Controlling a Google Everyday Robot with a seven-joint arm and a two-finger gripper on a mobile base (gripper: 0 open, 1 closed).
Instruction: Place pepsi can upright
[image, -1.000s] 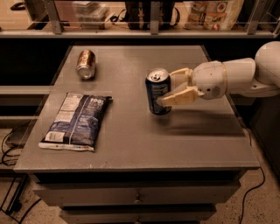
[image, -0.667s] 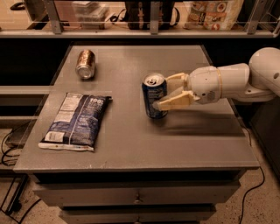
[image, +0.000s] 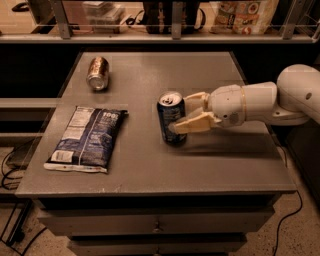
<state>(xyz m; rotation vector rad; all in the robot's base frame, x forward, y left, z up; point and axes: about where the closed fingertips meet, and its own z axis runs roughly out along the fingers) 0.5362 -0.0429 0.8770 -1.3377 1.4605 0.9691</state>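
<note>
The pepsi can (image: 169, 116) is dark blue with a silver top and stands upright near the middle of the grey table (image: 150, 165). My gripper (image: 181, 114) reaches in from the right and is opening around the can. One tan finger (image: 196, 98) lies behind the can. The other finger (image: 192, 125) crosses its front right side. The can's base is at or just above the table top; I cannot tell which.
A bronze can (image: 98, 73) lies on its side at the back left. A flat blue-and-white snack bag (image: 86, 137) lies at the front left. A shelf rail with boxes (image: 175, 20) runs behind the table. Cables (image: 10, 165) hang to the left.
My gripper has moved a little to the left with the pepsi can upright in it and is now opening. The bronze can and the snack bag have not moved.
</note>
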